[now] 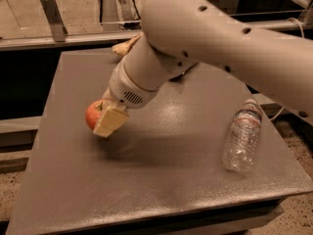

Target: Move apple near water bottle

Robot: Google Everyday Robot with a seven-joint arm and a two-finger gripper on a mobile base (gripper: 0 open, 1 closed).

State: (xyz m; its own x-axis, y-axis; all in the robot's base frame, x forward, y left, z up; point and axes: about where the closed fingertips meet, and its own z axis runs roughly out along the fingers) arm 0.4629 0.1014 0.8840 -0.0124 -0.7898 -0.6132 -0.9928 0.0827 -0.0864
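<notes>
A matte, finely speckled dark grey surface carries a clear, ribbed and crinkled plastic water bottle. The bottle has a white cap and a pale label band, and it lies on its side near the right edge with the cap pointing toward the far edge. A smooth, rounded beige arm reaches down toward the left edge. There its hand is clamped on the small round red-orange apple. One flat cream finger pad lies across the apple's right side; the other finger is hidden behind the fruit. The apple's glossy skin shows a yellowish patch and a short dark stem on top. It sits well apart from the bottle.
</notes>
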